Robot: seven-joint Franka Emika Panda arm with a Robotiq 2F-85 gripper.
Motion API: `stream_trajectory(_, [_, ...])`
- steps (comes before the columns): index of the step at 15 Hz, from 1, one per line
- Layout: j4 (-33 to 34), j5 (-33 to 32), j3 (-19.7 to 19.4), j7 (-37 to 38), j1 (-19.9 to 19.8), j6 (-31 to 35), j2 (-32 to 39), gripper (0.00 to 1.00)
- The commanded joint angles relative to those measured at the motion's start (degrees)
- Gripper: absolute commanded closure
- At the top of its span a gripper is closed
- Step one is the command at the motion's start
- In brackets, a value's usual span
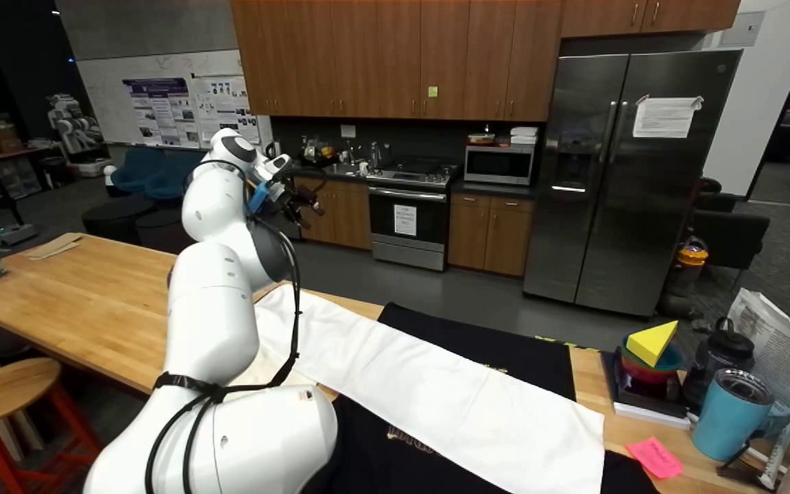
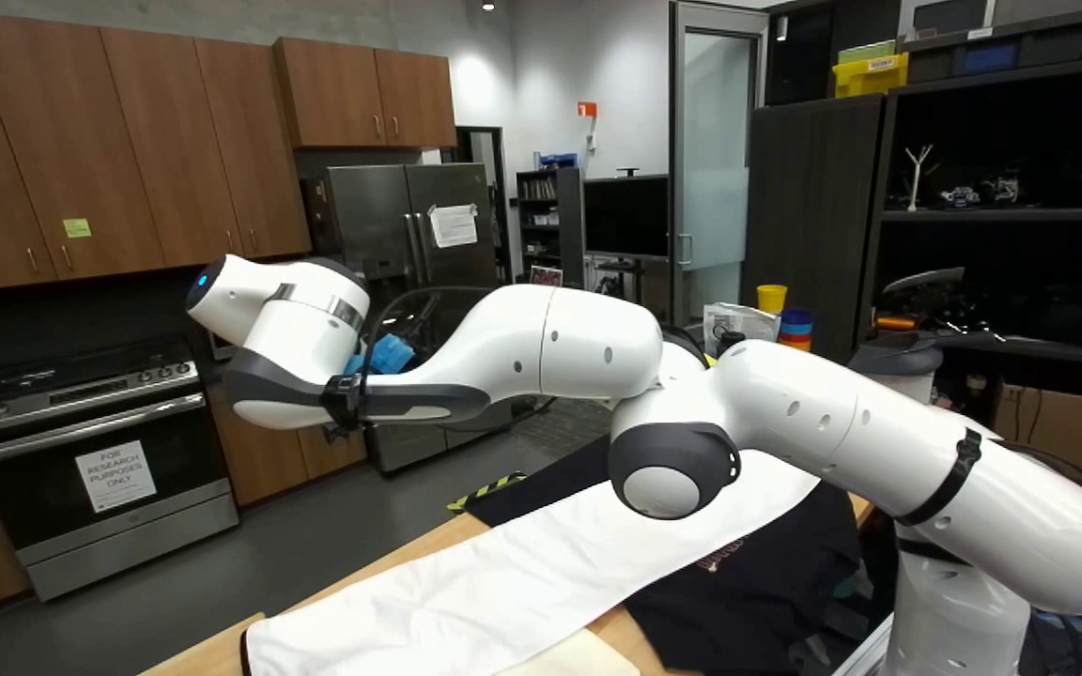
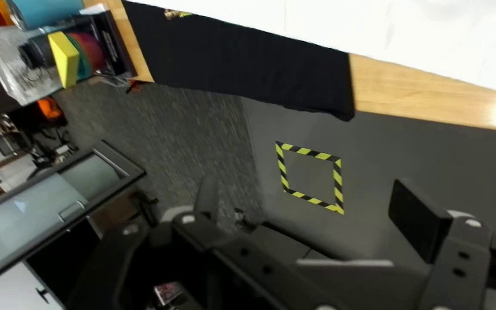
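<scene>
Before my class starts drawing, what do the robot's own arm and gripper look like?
The arm is rounded and glossy white, with dark grey joint covers, black straps and black cables. A blue piece sits near the gripper, which is dark grey and black with flat pads.

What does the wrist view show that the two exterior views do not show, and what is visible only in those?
Wrist view only: the open hand from up close, and the striped tape on the floor as a whole square; the exterior views show just part of it.

Exterior views only: the white arm and the stove.

Shared: the white cloth, the black cloth and the wooden table.
</scene>
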Motion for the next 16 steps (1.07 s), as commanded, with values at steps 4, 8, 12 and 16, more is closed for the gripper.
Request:
stream_trajectory(4, [-0.3,-4.9,-2.8,2.4,1.9,-21.8,-2.0,0.00])
stream_trajectory(8, [-0.2,-1.0,2.3,-3.6,2.9,-27.1,-3.0,0.00])
stream_trajectory(12, [-0.1,0.6,5.0,-7.6,7.1,-24.5,-4.4,0.00])
stream_trajectory(16, [0.2,2.4,7.1,-10.4,10.4,-19.9,-6.0,0.00])
